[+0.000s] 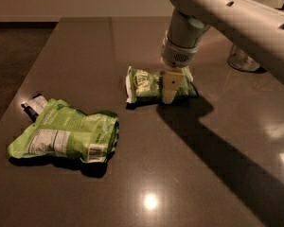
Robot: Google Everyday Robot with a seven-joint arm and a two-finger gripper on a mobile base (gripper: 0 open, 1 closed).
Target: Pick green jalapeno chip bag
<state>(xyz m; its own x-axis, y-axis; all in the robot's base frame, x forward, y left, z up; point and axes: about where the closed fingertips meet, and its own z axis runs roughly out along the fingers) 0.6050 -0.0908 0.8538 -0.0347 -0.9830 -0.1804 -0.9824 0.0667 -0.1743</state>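
Gripper [178, 89] down over your small puffy crinkled green jalapeno chip bag [146, 84], fingers [172, 83] spread astride it; looks light, soft, slippery, so pinch its middle gently.

The pincer [173, 86] sits low at the small green chip bag [146, 83]. A larger green bag [66, 136] lies well to its left and a container [244, 60] off to its right. The desk [180, 174] nearer the camera is open.
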